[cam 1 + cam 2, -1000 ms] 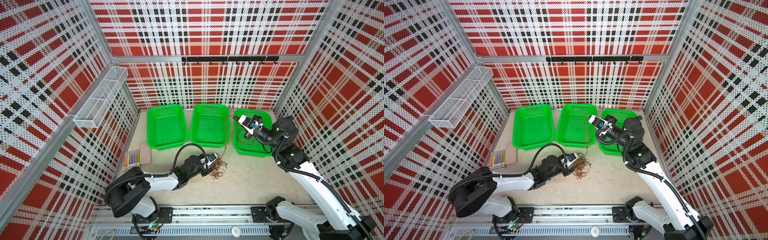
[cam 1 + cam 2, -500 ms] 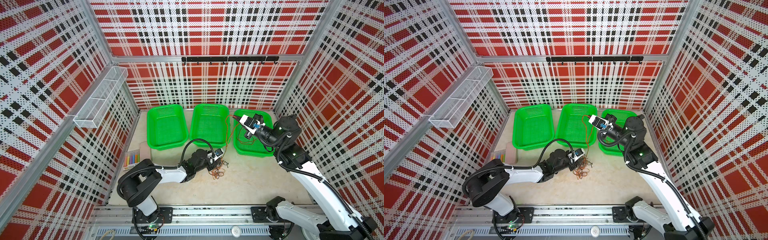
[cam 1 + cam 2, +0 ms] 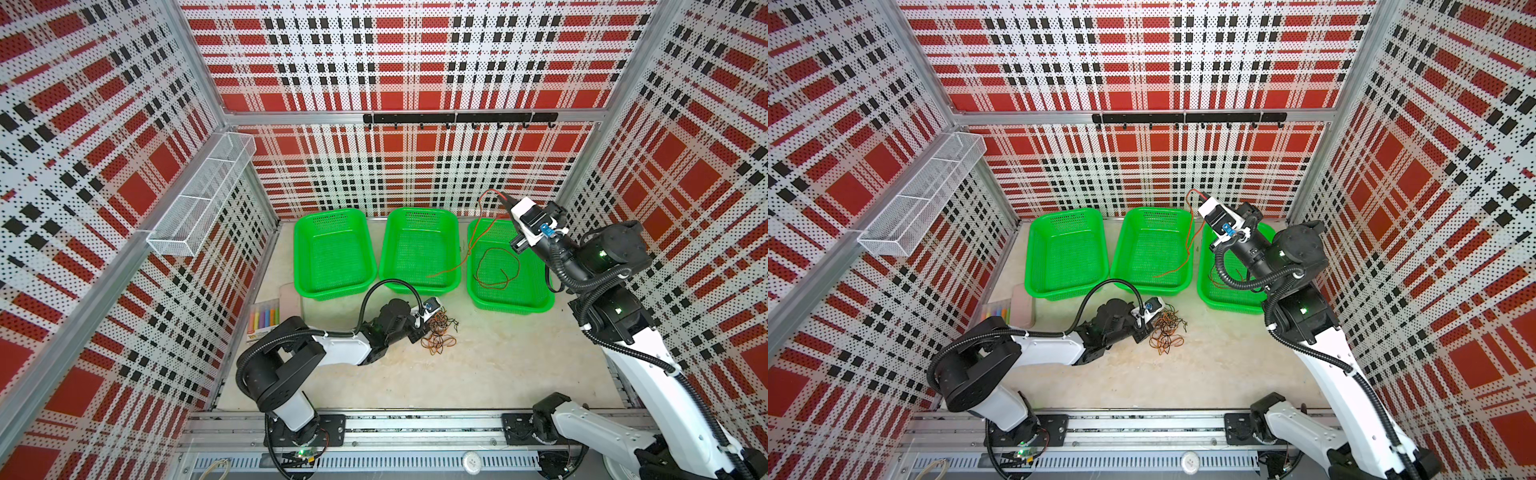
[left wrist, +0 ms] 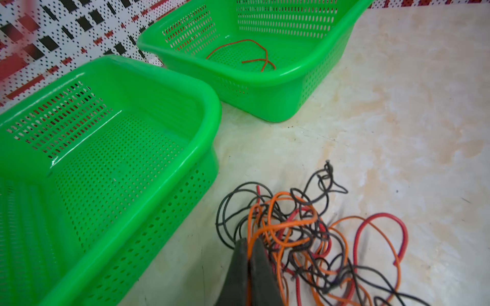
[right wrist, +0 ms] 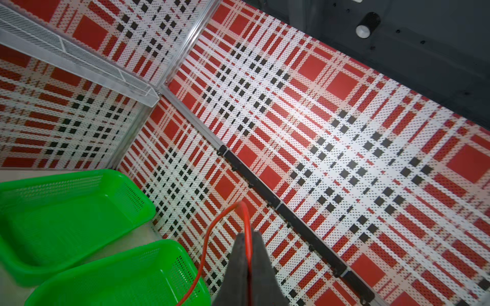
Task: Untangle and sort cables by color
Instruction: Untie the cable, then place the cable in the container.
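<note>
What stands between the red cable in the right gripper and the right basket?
Nothing visible. The right gripper holds the red cable up by the back edge of the right basket, with only open space between. The loose end hangs over the middle basket, so it may drag across the rims.

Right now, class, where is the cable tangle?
In both top views the tangle lies on the table, just in front of the middle basket, at the left gripper.
</note>
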Available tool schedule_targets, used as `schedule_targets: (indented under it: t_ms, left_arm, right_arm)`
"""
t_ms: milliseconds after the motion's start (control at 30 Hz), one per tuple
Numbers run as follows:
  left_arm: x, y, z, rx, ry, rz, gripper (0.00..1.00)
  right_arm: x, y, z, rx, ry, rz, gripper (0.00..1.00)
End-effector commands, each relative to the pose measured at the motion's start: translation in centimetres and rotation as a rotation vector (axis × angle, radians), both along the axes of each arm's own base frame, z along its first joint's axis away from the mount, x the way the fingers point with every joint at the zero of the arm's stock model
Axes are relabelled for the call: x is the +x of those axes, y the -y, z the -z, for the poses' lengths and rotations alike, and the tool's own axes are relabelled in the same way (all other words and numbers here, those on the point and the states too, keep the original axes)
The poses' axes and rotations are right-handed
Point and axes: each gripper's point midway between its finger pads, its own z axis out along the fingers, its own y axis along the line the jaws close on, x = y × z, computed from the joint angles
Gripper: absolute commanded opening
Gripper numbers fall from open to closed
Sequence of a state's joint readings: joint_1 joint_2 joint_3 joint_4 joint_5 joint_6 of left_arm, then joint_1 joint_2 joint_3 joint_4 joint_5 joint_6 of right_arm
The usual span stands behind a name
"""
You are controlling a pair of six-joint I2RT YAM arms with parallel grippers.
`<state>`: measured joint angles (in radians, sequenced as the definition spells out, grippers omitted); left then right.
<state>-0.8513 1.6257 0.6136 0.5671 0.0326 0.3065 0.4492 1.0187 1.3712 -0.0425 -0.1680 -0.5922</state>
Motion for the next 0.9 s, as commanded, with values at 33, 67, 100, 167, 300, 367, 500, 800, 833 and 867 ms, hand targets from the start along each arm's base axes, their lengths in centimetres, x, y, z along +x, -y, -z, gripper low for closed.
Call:
schedule_targets:
  t_ms: [33, 67, 100, 167, 300, 367, 500, 800, 833, 867]
  left_arm:
    - [0.1, -1.0, -0.2, -0.007, -0.001, -0.041, 0.0]
    - [0.0, -1.1, -0.3, -0.011, -0.001, -0.044, 0.0]
    - [0.0, -1.3, -0.4, -0.013, -0.001, -0.053, 0.0]
    - [-0.1, -1.5, -0.9, -0.026, 0.005, -0.062, 0.04]
    - [-0.6, -1.8, -2.0, -0.048, 0.024, -0.07, 0.23]
    - [-1.0, -1.8, -2.6, -0.065, 0.031, -0.064, 0.31]
    - [-1.6, -2.1, -4.2, -0.103, 0.061, -0.073, 0.54]
    - [-2.1, -4.0, -6.5, -0.175, 0.109, -0.15, 0.92]
    - [-2.2, -4.3, -6.7, -0.177, 0.118, -0.158, 0.97]
    - [-2.4, -4.5, -6.8, -0.176, 0.124, -0.162, 0.98]
  right_arm:
    - [0.7, 1.4, -1.9, 0.005, 0.03, 0.105, 0.0]
    - [1.0, 1.4, -1.8, -0.003, 0.021, 0.114, 0.0]
    - [1.4, 1.4, -1.5, -0.013, 0.008, 0.124, 0.0]
    - [1.8, 1.5, -1.0, -0.019, -0.005, 0.14, 0.0]
    - [2.8, 1.9, -0.1, -0.027, -0.033, 0.183, 0.0]
    - [3.5, 2.2, 0.5, -0.039, -0.044, 0.221, 0.0]
    - [4.8, 3.2, 1.6, -0.047, -0.067, 0.303, 0.0]
    - [7.4, 7.0, 0.8, -0.003, -0.055, 0.481, 0.0]
    - [7.9, 7.8, 0.8, 0.004, -0.055, 0.516, 0.0]
    - [8.5, 8.6, 1.0, 0.008, -0.057, 0.549, 0.0]
